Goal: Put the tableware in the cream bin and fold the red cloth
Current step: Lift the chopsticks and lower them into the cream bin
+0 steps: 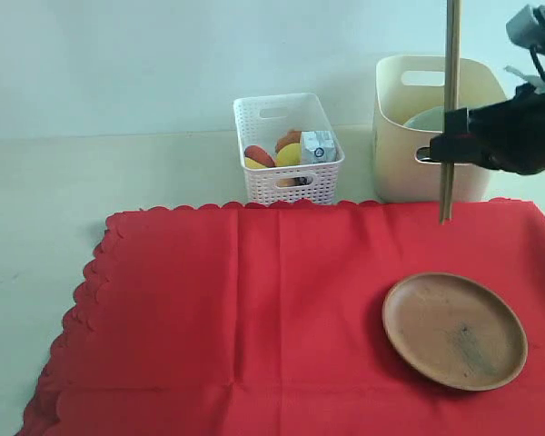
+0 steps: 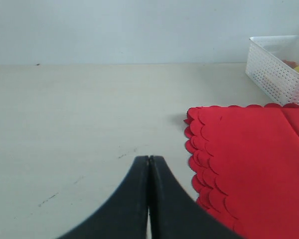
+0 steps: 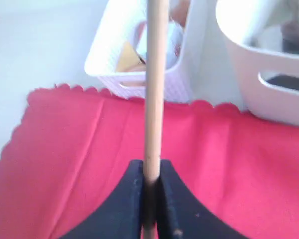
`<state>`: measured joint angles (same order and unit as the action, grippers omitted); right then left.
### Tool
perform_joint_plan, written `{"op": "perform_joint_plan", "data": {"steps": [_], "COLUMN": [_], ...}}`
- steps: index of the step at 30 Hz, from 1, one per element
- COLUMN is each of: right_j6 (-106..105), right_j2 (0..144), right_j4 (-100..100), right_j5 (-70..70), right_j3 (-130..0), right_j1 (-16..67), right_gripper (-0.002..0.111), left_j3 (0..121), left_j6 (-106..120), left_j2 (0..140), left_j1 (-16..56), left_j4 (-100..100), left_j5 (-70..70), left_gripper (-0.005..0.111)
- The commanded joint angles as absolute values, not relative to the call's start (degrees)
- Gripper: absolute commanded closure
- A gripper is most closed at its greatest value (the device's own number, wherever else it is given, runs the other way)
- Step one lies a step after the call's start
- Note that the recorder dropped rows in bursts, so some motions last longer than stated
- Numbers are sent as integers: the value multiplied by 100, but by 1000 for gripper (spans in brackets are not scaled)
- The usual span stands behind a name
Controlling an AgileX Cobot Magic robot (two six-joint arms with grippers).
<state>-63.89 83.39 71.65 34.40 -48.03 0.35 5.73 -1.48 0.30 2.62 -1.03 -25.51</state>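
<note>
The right jaws are clamped on the wooden chopsticks (image 1: pixel 451 54). These stand upright, long axis running 12 to 6, with the lower tips hanging just above the far edge of the red cloth (image 1: pixel 254 300). In the exterior view the cream bin (image 1: pixel 395 154) opens at about 11 o'clock, close behind, so this arm is nearer. The left jaws are pressed shut and empty over the bare counter (image 2: pixel 65 124).

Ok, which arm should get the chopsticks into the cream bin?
Right. The right end effector grips the chopsticks upright near the cream bin; the left end effector is shut, empty, over the table.
</note>
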Motion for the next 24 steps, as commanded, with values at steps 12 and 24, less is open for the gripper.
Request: {"op": "perform_joint_plan", "data": {"steps": [12, 24], "right_j6": [-9889, -10541], "right_j2": [8733, 10507], "right_j4": [9995, 9995], "right_j5": [2702, 2139], "right_j3": [-5681, -7297], "right_j1": [35, 35], "right_gripper": [108, 108], "left_j3": [559, 559], "left_j6": [-145, -145], "left_j2": [0, 0], "left_j1": [253, 253], "left_j4": [-78, -78], "left_j5": [-2483, -2483], "left_gripper": [107, 107]}}
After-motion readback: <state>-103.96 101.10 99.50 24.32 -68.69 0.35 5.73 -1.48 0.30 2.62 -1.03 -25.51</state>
